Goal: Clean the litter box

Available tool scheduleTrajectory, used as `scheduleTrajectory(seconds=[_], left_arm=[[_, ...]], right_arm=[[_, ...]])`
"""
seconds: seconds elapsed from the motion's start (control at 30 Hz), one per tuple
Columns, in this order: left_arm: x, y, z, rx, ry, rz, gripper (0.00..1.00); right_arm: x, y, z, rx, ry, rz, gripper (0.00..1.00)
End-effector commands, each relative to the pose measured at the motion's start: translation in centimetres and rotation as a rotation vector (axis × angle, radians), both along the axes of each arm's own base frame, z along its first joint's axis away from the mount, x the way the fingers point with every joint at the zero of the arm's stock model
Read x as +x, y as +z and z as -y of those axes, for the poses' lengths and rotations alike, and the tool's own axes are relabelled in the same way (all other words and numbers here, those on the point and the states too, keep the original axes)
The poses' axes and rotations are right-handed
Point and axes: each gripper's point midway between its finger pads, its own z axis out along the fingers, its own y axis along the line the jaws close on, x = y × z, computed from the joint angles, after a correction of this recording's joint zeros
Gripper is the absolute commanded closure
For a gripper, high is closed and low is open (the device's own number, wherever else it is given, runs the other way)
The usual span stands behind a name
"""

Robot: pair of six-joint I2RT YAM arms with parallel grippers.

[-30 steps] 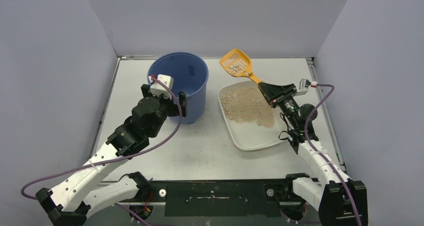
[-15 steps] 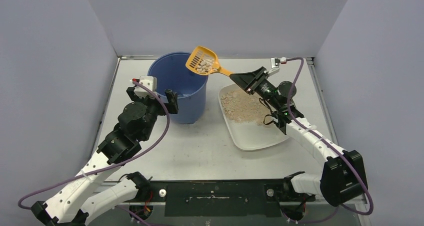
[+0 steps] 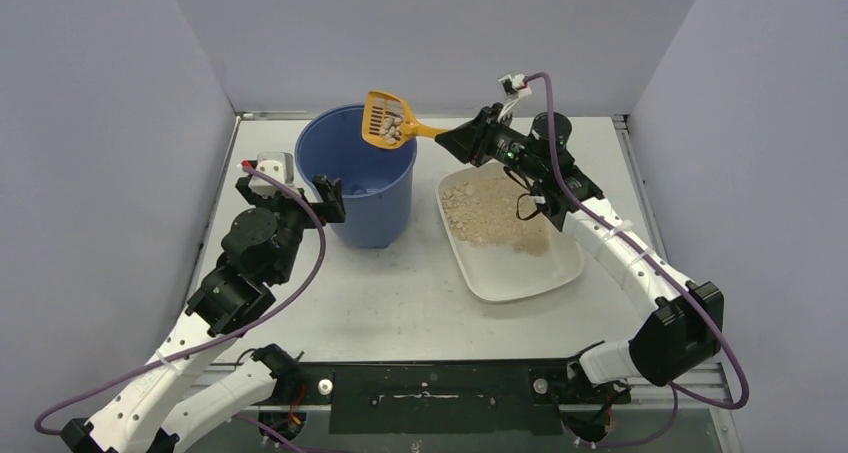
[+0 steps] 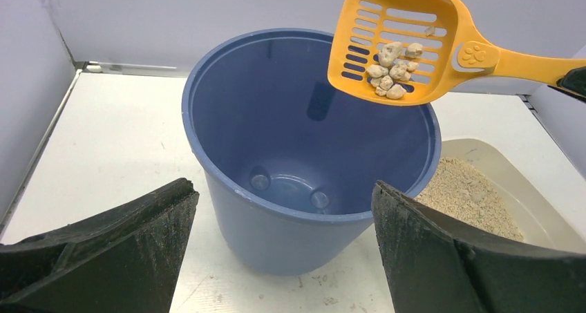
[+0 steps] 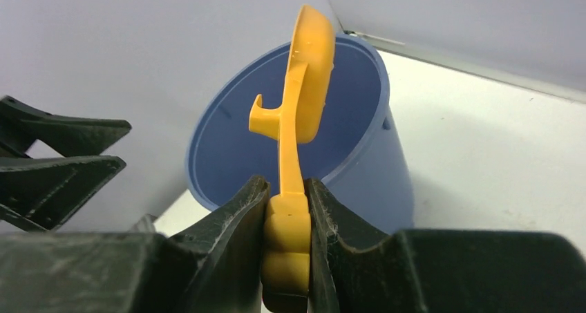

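My right hand clamps the yellow scoop by its handle, clumps poised above the blue bucket. My left hand hangs wide open beside the bucket. The litter box sits on the worktop, right of the bucket.

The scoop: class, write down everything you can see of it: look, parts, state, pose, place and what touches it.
The scoop looks like orange-yellow plastic. It has a slotted head with a raised rim, a paw print at the neck and a flat handle with a small hook. The right gripper is shut on the handle's end. The head hangs tilted in the air over the mouth of the blue bucket, carrying a few pale clumps.
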Motion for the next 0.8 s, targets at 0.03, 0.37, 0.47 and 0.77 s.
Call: scheduleTrajectory(seconds=[0.03,0.37,0.47,0.77], left_arm=[[0.1,1.4,-0.3,-0.049,0.010,0.045,0.05],[0.2,1.5,-0.4,-0.051,0.013,0.046,0.05],[0.2,1.5,-0.4,-0.051,0.014,0.046,0.05],[0.2,1.5,-0.5,-0.051,0.014,0.046,0.05]], right_arm=[[0.2,0.3,-0.6,-0.293,-0.001,0.224,0.98],[-0.6,1.5,-2.1,-0.541,-0.092,0.566,1.00],[-0.8,1.7,-2.5,-0.580,-0.094,0.635,1.00],[-2.6,3.5,-3.6,-0.643,-0.115,0.833,1.00]])
